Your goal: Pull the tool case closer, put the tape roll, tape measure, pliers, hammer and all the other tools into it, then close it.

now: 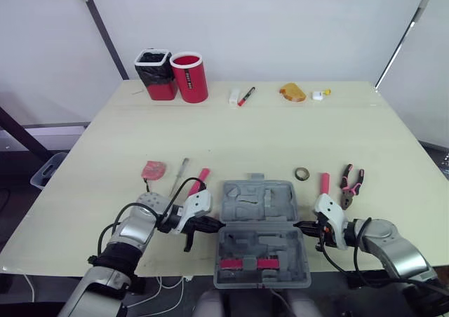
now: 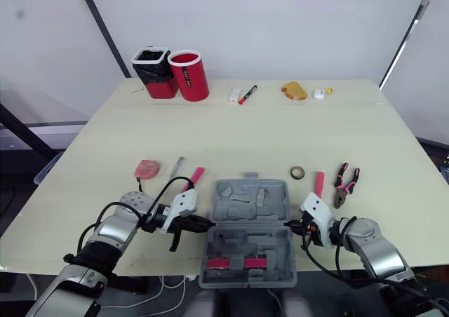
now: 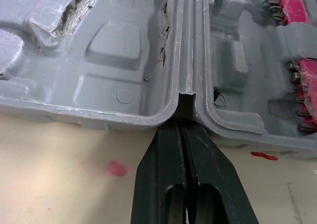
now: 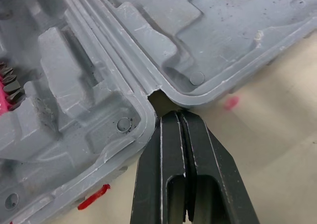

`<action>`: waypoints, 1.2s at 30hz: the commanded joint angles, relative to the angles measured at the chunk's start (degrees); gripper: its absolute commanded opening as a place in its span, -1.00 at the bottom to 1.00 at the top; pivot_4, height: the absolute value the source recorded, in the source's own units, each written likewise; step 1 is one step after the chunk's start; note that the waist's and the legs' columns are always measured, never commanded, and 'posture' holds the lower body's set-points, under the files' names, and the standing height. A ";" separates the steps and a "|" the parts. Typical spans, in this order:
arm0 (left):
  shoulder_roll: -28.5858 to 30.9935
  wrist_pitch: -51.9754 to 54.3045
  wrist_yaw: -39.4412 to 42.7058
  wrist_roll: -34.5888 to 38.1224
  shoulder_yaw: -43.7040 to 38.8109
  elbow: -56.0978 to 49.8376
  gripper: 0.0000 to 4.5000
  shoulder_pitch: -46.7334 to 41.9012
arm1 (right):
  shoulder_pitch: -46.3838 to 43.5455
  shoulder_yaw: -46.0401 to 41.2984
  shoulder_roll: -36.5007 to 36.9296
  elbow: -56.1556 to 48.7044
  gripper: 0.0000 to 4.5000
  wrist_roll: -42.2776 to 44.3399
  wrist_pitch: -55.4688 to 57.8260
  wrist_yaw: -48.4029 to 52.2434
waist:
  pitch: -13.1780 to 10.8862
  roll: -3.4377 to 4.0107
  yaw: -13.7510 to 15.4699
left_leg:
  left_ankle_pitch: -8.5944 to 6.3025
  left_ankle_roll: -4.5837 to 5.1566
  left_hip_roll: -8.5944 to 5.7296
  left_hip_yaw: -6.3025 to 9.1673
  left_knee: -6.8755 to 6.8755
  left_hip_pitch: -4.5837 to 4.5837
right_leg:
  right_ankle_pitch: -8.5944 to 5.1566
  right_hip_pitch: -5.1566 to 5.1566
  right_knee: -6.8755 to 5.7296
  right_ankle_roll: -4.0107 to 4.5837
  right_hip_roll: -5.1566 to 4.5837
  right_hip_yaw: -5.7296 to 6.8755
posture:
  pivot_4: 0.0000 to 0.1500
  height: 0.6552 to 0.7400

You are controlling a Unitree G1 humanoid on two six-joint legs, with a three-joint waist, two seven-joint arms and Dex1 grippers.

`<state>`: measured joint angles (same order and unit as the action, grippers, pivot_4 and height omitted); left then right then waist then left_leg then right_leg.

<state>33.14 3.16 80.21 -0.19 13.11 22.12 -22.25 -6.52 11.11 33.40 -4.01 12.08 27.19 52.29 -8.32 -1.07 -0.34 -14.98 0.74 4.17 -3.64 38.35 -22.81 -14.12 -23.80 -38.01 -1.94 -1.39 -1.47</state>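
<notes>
Pale bench [image 1: 280, 135], tool case [image 1: 259, 233] at six o'clock; left fingers [image 3: 161, 174] and right fingers [image 4: 171, 154], both pairs together, nose its hinge ends: uneven pulling may slip them off.

right hand [image 4: 179, 116]: fingers pressed together, tips at the hinge notch
tool case [image 4: 74, 110]: grey, open, both halves meet at that notch
bench [image 4: 267, 135]: beige, red mark [image 4: 92, 197] beside case edge
</notes>
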 commanded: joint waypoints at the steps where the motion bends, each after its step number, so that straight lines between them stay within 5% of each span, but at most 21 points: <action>1: -0.59 1.56 0.31 -0.53 3.33 -0.37 -0.97 1.78 | 0.59 -1.35 0.79 -2.49 -1.00 1.23 0.03 0.59 | 0.00 0.00 0.09 | 0.00 0.00 0.00 0.00 0.00 0.00 | 0.00 0.00 0.00 0.00 0.00 0.00 | 1.00 1.00; 36: 3.06 -1.41 0.35 -0.74 3.69 3.08 -0.97 1.88 | 2.44 -0.29 -0.18 -4.14 -1.00 1.85 2.38 -0.19 | 0.01 0.01 -0.41 | 0.00 0.00 0.01 0.04 -0.01 0.06 | -0.01 0.00 -0.02 0.02 0.05 -0.01 | 1.00 1.00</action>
<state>34.73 0.84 80.22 0.80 14.54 23.18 -22.31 -3.98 10.85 33.23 -6.85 13.43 29.93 52.00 -8.31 -1.07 -0.75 -14.98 0.74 4.18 -3.60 38.34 -22.75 -14.13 -23.80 -38.03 -1.92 -1.34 -1.48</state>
